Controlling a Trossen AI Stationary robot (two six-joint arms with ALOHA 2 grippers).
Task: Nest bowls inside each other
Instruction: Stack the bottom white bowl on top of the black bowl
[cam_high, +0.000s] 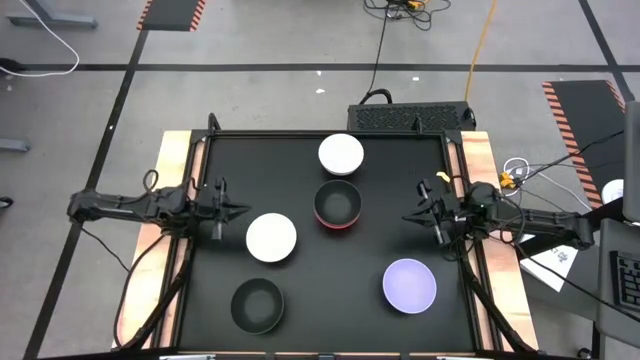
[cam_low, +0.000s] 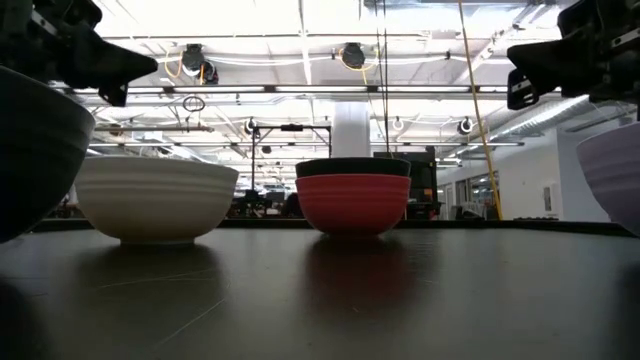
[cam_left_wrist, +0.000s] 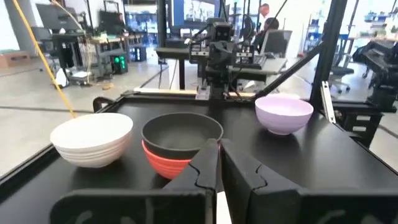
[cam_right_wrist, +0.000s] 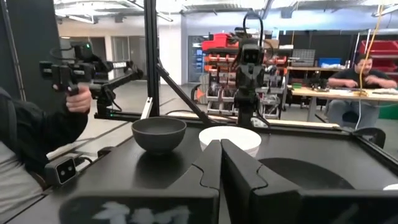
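From above, my left gripper (cam_high: 243, 210) hangs over the table's (cam_high: 400, 200) left edge with its fingers pressed together on nothing, and my right gripper (cam_high: 407, 219) hangs over the right edge, likewise pinched shut and empty. Between them a black bowl (cam_high: 338, 203) sits nested inside the red bowl (cam_high: 337, 226), whose rim shows just beneath it. A white bowl (cam_high: 341, 154) stands just behind that pair, toward the far edge. A second white bowl (cam_high: 271, 238) stands near my left gripper, the other black bowl (cam_high: 257, 305) sits near the front left, and the lavender bowl (cam_high: 409, 285) sits near the front right.

At table height, the red bowl (cam_low: 353, 204) stands centre with the black rim (cam_low: 352, 168) above it, a white bowl (cam_low: 156, 198) to its left, and both grippers hang high at the picture's upper corners.

Past my left wrist, my closed fingers (cam_left_wrist: 205, 167) point toward the black-in-red stack (cam_left_wrist: 180, 146), a white bowl (cam_left_wrist: 93, 138) on one side and the lavender bowl (cam_left_wrist: 283, 112) on the other.

Past my right wrist, my shut fingers (cam_right_wrist: 239, 165) face a black bowl (cam_right_wrist: 158, 134) and a white bowl (cam_right_wrist: 230, 138); a person's hand (cam_right_wrist: 78, 98) grips a handle beyond the table, and another person (cam_right_wrist: 360, 74) sits at a desk.
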